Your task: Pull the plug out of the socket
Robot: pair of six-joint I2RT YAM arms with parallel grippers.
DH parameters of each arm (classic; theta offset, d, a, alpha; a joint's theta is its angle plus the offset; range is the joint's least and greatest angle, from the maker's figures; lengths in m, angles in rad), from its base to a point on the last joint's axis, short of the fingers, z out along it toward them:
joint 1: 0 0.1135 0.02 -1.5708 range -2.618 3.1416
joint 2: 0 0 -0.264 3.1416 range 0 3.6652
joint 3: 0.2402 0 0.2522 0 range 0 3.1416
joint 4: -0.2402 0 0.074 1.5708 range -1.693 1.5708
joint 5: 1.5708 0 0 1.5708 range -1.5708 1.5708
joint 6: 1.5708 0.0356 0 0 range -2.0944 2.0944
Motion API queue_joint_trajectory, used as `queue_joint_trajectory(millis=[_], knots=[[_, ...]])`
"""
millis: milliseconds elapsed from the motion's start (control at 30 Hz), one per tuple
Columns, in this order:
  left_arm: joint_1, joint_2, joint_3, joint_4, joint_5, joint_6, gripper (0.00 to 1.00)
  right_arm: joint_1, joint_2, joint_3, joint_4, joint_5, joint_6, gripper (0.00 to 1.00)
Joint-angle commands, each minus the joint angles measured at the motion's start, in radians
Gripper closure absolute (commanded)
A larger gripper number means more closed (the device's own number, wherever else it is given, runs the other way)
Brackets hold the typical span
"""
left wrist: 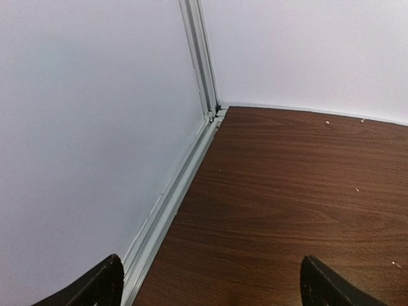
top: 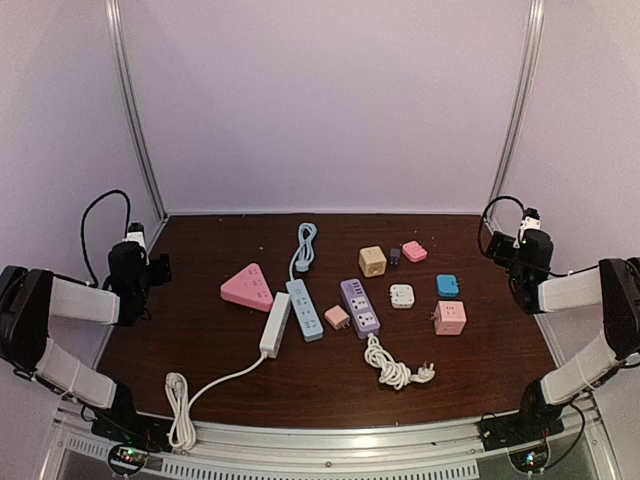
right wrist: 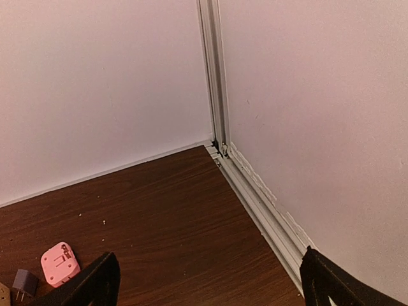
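View from above: a dark wood desk (top: 190,250) inside white walls, with 2 arms parked at its side edges, well apart from the objects grouped at the centre.

The left end effector (left wrist: 213,287) points at the back left corner. Its 2 fingers (left wrist: 102,285) sit at opposite bottom corners of its wrist view, spread wide, with only bare wood between them. The right end effector (right wrist: 213,284) faces the back right corner, spread just as wide and gripping nothing.

A small pink plug (top: 337,317) sits mid-desk, wedged between a blue power strip (top: 305,308) and a purple power strip (top: 360,307). It seems to touch both. I cannot tell which one it is seated in.

A white power strip (top: 275,324) lies just left of the blue one, and its cord (top: 181,410) trails to the near edge. A pink triangular socket (top: 247,287) lies further left. The purple strip's white cord (top: 395,368) is bundled in front of it.

To the right are a tan cube (top: 372,261), a small dark adapter (top: 395,254), a pink adapter (top: 414,251), a white square adapter (top: 402,295), a blue square adapter (top: 447,286) and a pink cube (top: 449,317). The pink and dark adapters also appear at the bottom left of the right wrist view.
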Motion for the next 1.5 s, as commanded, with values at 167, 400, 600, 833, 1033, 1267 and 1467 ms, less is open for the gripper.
queue_joint_trajectory(millis=[167,400,600,833,1033,1267,1467], knots=[[0.024,0.083,-0.126,0.39,-0.01,0.02,0.02,-0.015,-0.117,-0.097,0.066,0.003,-0.076,0.0],[0.023,0.087,-0.144,0.429,0.032,0.041,0.02,-0.015,0.039,-0.224,0.369,0.001,-0.129,0.0],[0.023,0.1,-0.148,0.452,0.1,0.069,0.02,-0.015,0.133,-0.228,0.486,-0.123,-0.184,0.0],[0.022,0.174,-0.132,0.49,0.259,0.149,0.02,-0.018,0.131,-0.227,0.476,-0.153,-0.187,0.0],[0.021,0.18,-0.135,0.511,0.259,0.151,0.02,-0.016,0.128,-0.23,0.48,-0.169,-0.216,0.0],[0.02,0.179,-0.133,0.508,0.26,0.152,0.02,-0.017,0.133,-0.22,0.466,-0.153,-0.203,0.0],[0.021,0.18,-0.134,0.508,0.262,0.154,0.02,-0.017,0.129,-0.228,0.478,-0.152,-0.208,0.0]])
